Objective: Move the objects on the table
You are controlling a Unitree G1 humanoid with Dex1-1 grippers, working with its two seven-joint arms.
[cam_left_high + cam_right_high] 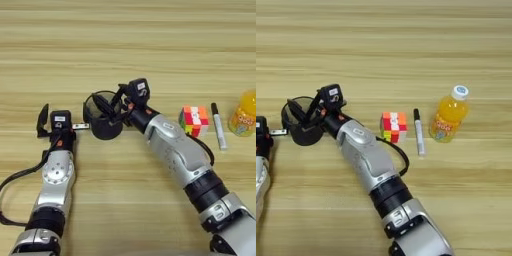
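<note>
The black mesh pen cup (105,131) stands left of centre on the table (128,50). My right gripper (114,111) is over its right rim, open around the black pen (101,103). The pen leans up toward the right rim. My left gripper (60,117) rests on the table just left of the cup and looks open, holding nothing. Further right are the multicoloured puzzle cube (394,126), then the white marker (419,132) with its black cap pointing away from me, then the upright orange-juice bottle (448,117).
My right forearm (175,155) runs diagonally from the lower right up to the cup, passing close in front of the cube. A black cable (15,180) loops beside my left arm.
</note>
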